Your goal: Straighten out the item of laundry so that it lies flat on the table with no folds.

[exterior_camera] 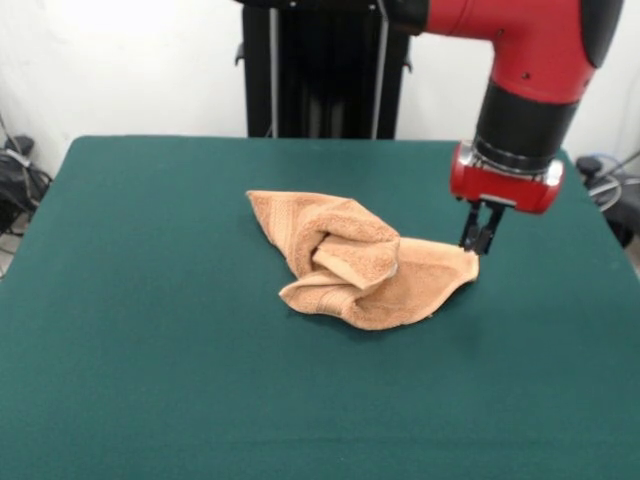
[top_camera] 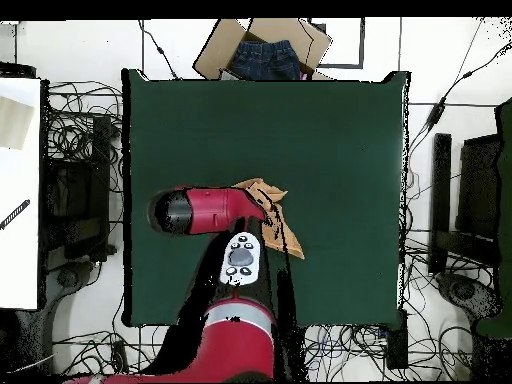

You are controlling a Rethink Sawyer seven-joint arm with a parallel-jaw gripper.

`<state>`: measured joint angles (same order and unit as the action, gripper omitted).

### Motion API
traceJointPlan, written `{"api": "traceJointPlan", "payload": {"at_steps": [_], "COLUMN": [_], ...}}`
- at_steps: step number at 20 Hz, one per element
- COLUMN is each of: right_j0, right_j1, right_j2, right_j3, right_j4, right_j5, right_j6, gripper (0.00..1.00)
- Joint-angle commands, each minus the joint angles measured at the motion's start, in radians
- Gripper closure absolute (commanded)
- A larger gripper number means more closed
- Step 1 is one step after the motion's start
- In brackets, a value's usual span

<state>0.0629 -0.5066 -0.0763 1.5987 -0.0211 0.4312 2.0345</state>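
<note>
A crumpled orange-tan towel (exterior_camera: 355, 262) lies folded over itself near the centre of the green desk (exterior_camera: 150, 330). At the towel's 3 o'clock corner in the front view, the gripper (exterior_camera: 480, 236) points down, fingers drawn narrow, at the towel's tip; whether it touches or pinches it is unclear.

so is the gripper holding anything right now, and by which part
Unclear: the gripper has its fingers drawn narrow at the towel's corner tip on the picture's right in the front view, but whether it touches or pinches that tip can't be told. The towel lies crumpled on the table.
</note>
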Motion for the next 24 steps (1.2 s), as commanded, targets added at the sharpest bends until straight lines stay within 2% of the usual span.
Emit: {"api": "traceJointPlan", "payload": {"at_steps": [1,8,19,20,24], "right_j0": [-0.058,-0.060,-0.030,-0.026,-0.015], "right_j1": [0.102,0.159,0.178,0.179,0.182], "right_j2": [0.066,0.055,0.019,0.014,0.004], "right_j3": [0.040,0.013,-0.001,-0.002,-0.008], "right_j4": [0.005,-0.002,-0.004,-0.003,-0.002], "right_j5": [-0.089,-0.147,-0.171,-0.172,-0.168], "right_j6": [0.121,0.129,0.133,0.132,0.137], "gripper": [1.00,1.00,1.00,0.00,0.00]}}
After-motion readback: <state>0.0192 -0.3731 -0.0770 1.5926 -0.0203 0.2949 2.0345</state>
